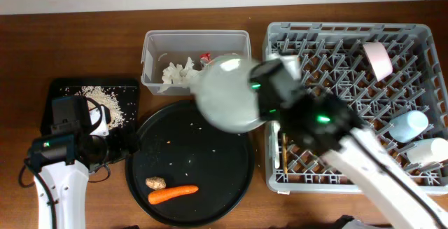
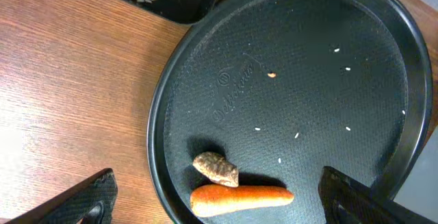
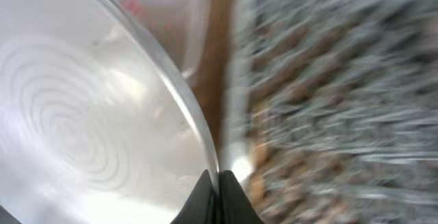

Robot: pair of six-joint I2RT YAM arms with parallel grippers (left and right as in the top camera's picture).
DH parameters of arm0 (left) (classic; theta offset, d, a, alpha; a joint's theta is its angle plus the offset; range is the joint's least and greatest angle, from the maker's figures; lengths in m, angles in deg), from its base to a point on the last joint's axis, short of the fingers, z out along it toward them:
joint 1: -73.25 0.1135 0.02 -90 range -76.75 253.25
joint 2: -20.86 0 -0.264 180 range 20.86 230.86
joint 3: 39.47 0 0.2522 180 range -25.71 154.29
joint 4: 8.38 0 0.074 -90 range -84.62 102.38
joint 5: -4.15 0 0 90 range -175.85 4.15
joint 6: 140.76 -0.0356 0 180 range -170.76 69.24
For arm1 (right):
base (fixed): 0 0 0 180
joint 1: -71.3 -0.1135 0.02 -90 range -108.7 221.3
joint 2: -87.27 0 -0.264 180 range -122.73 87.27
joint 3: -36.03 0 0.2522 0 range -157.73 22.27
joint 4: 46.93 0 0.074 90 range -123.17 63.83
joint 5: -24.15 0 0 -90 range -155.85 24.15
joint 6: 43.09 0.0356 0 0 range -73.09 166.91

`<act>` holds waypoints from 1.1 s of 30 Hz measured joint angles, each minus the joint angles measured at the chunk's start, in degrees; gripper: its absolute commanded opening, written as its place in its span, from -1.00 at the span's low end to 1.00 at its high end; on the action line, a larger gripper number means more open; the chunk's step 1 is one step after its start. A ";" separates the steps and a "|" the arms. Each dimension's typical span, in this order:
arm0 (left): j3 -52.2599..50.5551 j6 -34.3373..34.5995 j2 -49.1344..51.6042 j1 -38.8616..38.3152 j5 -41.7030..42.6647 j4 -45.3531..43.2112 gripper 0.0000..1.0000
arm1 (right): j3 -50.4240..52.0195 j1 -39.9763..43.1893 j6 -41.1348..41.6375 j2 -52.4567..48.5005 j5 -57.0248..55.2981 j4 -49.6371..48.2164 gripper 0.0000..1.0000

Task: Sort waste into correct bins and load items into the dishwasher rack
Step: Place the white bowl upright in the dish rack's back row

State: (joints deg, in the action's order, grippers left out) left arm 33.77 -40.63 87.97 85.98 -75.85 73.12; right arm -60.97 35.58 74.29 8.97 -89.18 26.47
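As the right gripper nips only the white bowl rim mid-frame, it cd slip or clip rack pegs.

Blurred white bowl in right hand, beside grey rack, carrot and brown lump on round black tray

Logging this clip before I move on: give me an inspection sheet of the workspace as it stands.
surface: brown wooden table.
job's things: bowl held above the table; tissue and red wrapper in clear tub; rice in black tray; carrot and brown lump on round tray; cup, bowl and chopsticks in rack.
clutter: nothing seen.
grippers: left gripper open, empty; right gripper shut on the bowl's rim.
cables: black cable by the left arm.
surroundings: pale wall behind the table.
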 measured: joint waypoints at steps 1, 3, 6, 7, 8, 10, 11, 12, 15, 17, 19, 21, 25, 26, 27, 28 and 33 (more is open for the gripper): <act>0.00 0.00 0.00 0.00 0.00 0.00 0.87 | -0.02 2.34 -1.73 1.57 -4.31 -0.02 -0.92; 0.00 0.00 0.00 0.00 0.00 -0.02 0.87 | -0.02 9.46 -5.62 3.39 -15.19 -0.09 -0.92; 0.00 0.00 0.00 0.00 0.00 -0.11 0.87 | 0.00 20.37 -8.13 2.67 -28.68 -2.73 -0.92; 0.00 0.00 -0.04 0.00 0.00 -0.15 0.87 | -0.02 22.84 -8.39 1.75 -31.36 -4.52 -0.92; 0.00 0.00 -0.04 0.00 0.00 -0.17 0.87 | -0.04 26.08 -8.59 -0.81 -33.94 -5.49 -0.92; 0.00 0.00 -0.04 0.00 0.02 -0.13 0.87 | -0.04 28.20 -8.90 -6.56 -35.87 -6.25 -0.92; 0.00 0.00 -0.07 0.00 0.00 -0.20 0.87 | -0.04 28.20 -9.07 -9.09 -36.22 -6.58 -0.92; 0.00 0.00 -0.07 0.00 0.00 -0.20 0.87 | -0.07 28.20 -9.22 -11.67 -36.61 -7.04 -0.92; 0.00 0.00 -0.07 0.00 0.00 -0.15 0.87 | -0.07 28.20 -9.35 -20.81 -37.00 -9.31 -0.92; 0.00 0.00 -0.07 0.00 0.02 -0.09 0.87 | -0.07 28.17 -9.40 -24.83 -37.00 -10.51 -0.92; 0.00 0.00 -0.07 0.00 0.00 -0.31 0.87 | -0.07 28.00 -9.44 -25.99 -36.98 -11.26 -0.92; 0.00 0.00 -0.07 0.00 0.00 -1.11 0.87 | -0.07 26.93 -9.44 -26.03 -36.22 -12.28 -0.92; 0.00 0.00 -0.07 0.00 0.00 -1.33 0.87 | -0.07 20.22 -9.57 -26.03 -33.05 -13.31 0.05; 0.00 0.00 -0.07 0.00 0.02 -1.33 0.87 | -0.07 17.66 -9.57 -26.01 -31.95 -13.33 0.19; 0.00 0.00 -0.07 0.00 0.02 -1.31 0.87 | -0.07 15.39 -9.46 -26.03 -31.30 -12.33 0.26; 0.00 0.00 -0.07 0.00 0.00 -1.31 0.87 | -0.07 13.51 -9.42 -26.01 -30.77 -11.69 0.28; 0.00 0.00 -0.07 0.00 0.02 -1.29 0.87 | -0.09 8.20 -7.82 -25.46 -27.74 -5.14 0.33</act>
State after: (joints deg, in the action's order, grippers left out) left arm 33.77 -40.63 87.90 85.98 -75.83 71.83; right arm -61.06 43.78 66.46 -16.50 -116.91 21.33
